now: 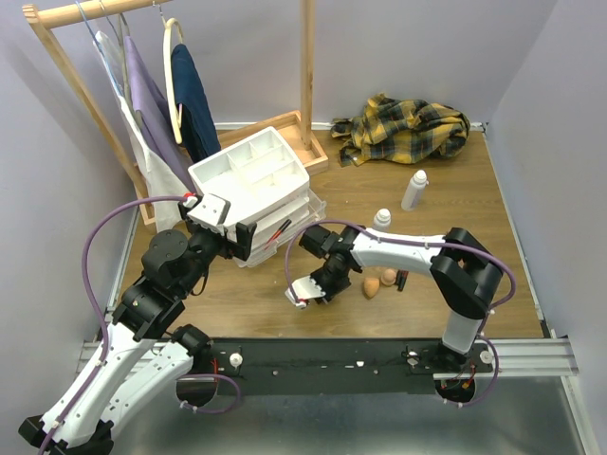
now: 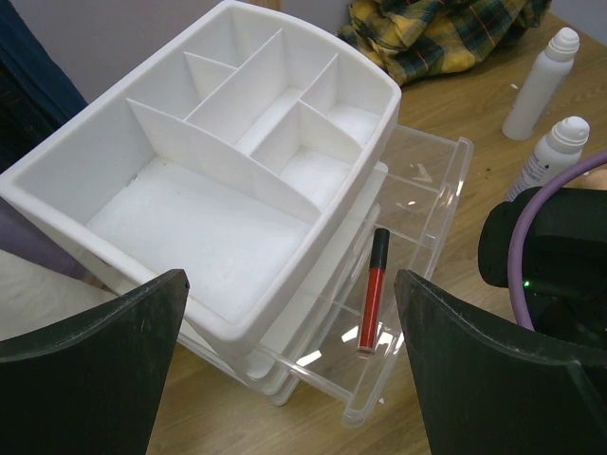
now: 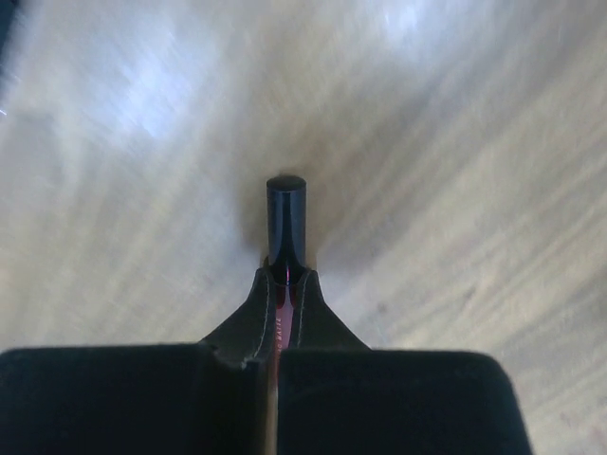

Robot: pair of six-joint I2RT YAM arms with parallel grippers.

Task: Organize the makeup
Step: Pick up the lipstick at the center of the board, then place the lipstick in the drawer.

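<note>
Wood-grain laminate forms the counter [image 1: 455, 204], smooth and faintly glossy. A slim cylindrical lip stick [image 3: 285, 218], with a glossy black cap and a red barrel, is pinched between the pressed-together fingers of the right gripper [image 3: 285, 280]. It is held low over bare wood, just in front of the drawer unit. The left gripper [image 2: 289, 313] is spread wide, and its matte black fingers [image 2: 95, 370] are seen on either side of the unit's near corner without touching it.

A white plastic tray [image 2: 190, 227] with thin dividers and rounded corners tops the unit. Below it, a clear acrylic drawer [image 2: 427, 190] is pulled out, and a second red-and-black stick [image 2: 373, 303] lies lengthwise in it.

Two white capped bottles [image 1: 414, 191] [image 1: 382, 218] stand upright to the right of the drawer. Two peach egg-shaped sponges [image 1: 372, 286] [image 1: 389, 276] sit side by side nearer the front, beside the right arm. A rumpled yellow plaid cloth [image 1: 408, 128] is bunched at the far edge. Open wood is left around the bottles and toward the right wall.
</note>
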